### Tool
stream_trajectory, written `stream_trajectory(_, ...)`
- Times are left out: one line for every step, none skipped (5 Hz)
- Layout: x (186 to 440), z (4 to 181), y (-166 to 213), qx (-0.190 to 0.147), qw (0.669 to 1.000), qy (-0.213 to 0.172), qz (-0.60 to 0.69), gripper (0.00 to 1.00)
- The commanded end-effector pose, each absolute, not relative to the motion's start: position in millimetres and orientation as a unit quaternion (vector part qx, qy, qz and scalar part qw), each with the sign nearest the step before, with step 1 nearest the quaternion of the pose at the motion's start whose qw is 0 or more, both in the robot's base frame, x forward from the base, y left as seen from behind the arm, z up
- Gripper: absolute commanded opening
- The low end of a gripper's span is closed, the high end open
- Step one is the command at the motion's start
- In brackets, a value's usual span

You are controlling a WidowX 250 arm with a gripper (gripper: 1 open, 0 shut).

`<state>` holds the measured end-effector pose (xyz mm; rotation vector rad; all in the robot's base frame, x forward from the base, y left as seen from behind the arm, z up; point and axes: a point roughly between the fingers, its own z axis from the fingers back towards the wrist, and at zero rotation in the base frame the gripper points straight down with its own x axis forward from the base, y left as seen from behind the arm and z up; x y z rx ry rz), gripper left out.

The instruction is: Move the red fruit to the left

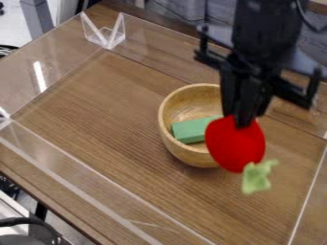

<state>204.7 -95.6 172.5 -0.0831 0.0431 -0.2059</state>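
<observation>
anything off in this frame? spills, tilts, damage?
Nothing spilled or broken. The small bright red rounded toy fruit hangs in the shut tool with its light-green leafy tip dangling downward, partly hiding the round wooden bowl. The green rectangular block lies slanted inside that bowl. Neither looks like a fault.

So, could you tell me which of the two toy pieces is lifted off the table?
The red fruit, held by the gripper; the green block lies in the wooden bowl.
</observation>
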Motion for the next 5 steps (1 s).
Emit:
stream_trajectory(205,190.2,-99,-0.052,0.996,-0.009,-0.074,0.00)
stream_trajectory(200,197.3,-99,-0.053,0.997,-0.014,-0.047,0.00)
stream_trajectory(211,216.6,-81,-0.054,0.998,-0.035,0.006,0.00)
stream_trajectory(221,237.2,-51,-0.052,0.993,-0.058,0.088,0.00)
stream_trajectory(215,251.0,-17,-0.049,0.988,-0.066,0.131,0.00)
